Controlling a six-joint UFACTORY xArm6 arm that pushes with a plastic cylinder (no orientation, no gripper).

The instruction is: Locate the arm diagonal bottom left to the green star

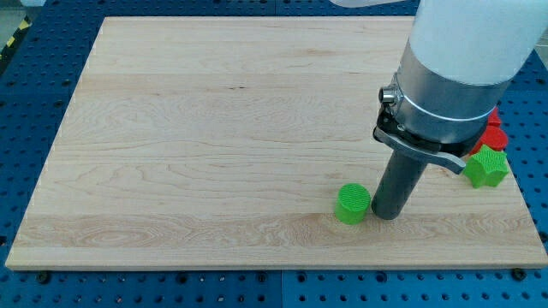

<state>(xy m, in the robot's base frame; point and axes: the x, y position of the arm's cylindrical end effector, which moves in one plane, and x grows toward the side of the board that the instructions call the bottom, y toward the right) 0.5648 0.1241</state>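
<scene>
The green star (486, 167) lies near the board's right edge, partly behind the arm's clamp. My tip (388, 214) rests on the board to the star's lower left, about a hundred pixels away. A green cylinder (353, 204) sits just left of my tip, almost touching it. A red block (492, 135) lies just above the star, partly hidden by the arm; its shape is unclear.
The wooden board (214, 128) lies on a blue perforated table (26, 103). The arm's wide white and silver body (462, 60) covers the board's upper right corner.
</scene>
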